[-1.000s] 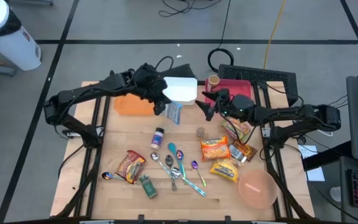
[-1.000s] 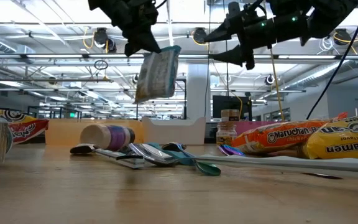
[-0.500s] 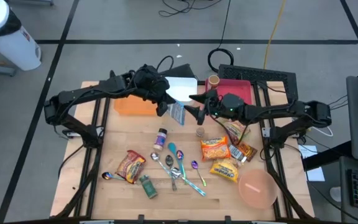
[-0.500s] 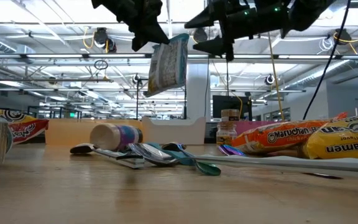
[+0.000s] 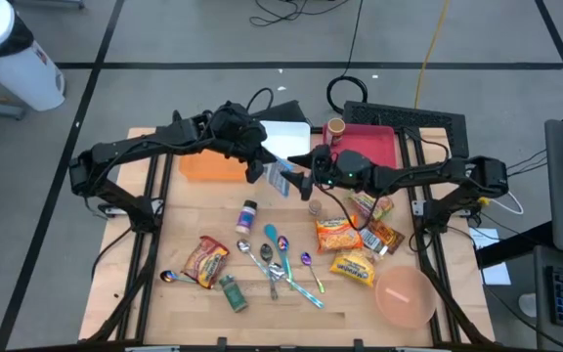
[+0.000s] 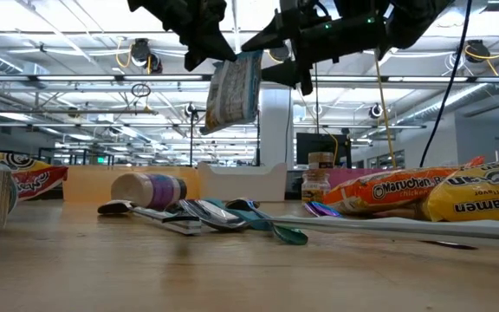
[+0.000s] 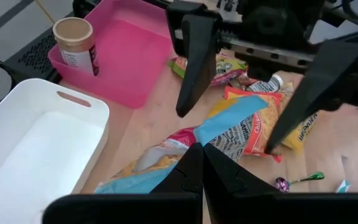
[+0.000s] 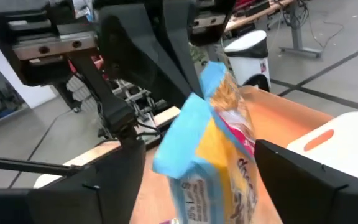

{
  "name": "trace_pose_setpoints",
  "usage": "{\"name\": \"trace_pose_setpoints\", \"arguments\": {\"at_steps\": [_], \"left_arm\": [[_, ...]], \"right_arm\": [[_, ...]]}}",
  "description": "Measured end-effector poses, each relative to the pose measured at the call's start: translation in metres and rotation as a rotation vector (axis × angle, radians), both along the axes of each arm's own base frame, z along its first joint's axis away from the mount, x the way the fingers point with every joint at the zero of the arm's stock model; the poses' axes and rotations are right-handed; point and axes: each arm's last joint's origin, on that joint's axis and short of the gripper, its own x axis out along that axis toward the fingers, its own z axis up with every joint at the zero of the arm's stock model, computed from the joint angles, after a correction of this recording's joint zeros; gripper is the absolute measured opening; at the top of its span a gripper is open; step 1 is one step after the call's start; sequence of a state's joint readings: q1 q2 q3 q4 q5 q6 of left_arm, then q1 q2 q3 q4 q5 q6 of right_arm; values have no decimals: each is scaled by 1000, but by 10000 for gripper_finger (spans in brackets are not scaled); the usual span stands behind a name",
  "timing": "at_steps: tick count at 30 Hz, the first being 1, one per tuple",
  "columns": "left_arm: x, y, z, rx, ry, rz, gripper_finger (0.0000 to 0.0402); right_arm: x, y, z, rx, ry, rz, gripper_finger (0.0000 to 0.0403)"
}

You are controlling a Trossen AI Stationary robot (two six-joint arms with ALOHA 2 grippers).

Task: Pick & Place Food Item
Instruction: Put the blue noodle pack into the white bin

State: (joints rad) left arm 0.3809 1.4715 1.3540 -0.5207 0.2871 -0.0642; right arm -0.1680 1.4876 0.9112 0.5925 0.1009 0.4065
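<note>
Food packet (image 5: 280, 178) hangs in mid-air over the back-centre of the table (image 5: 194, 303), clear of the wood, roughly 12 o'clock from the spice jar (image 5: 248, 216) lying below it. Low view shows it dangling tilted from its top edge, body swinging free.

Handling, as a judgement: light, soft, crinkly film pouch with loose contents. It will flex and swing rather than hold shape, and the glossy film could slip from a shallow pinch. The flat sealed edge or a corner is the best hold; squeezing the belly risks crushing the contents or letting it squirt out.

Left gripper (image 7: 202, 163) is fully closed, pinching the packet's top seam between its fingertips. Left arm reaches in from 9 o'clock, wrist bent down over the gap between the orange bin (image 5: 208, 166) and the white bin (image 5: 286, 137).

Right gripper (image 5: 299, 170) is stretched in from 3 o'clock, roughly level, jaws spread wide and straddling the packet's lower half; the left wrist view shows one finger on each side of it. Its fingers (image 8: 309, 180) show clear air to the film in the right wrist view, so nothing is gripped yet. Looks like a hand-over setup: the right needs to close on the packet's body or side seam before the left lets go.

Risk: the packet twisting between the open jaws, giving an edge-only catch.
</note>
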Motion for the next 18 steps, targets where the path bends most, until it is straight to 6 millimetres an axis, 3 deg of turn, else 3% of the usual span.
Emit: {"name": "trace_pose_setpoints", "arguments": {"at_steps": [18], "left_arm": [[1,-2,0,8,-1,-12,0]], "right_arm": [[0,-1,0,-3,-1,-3,104]]}}
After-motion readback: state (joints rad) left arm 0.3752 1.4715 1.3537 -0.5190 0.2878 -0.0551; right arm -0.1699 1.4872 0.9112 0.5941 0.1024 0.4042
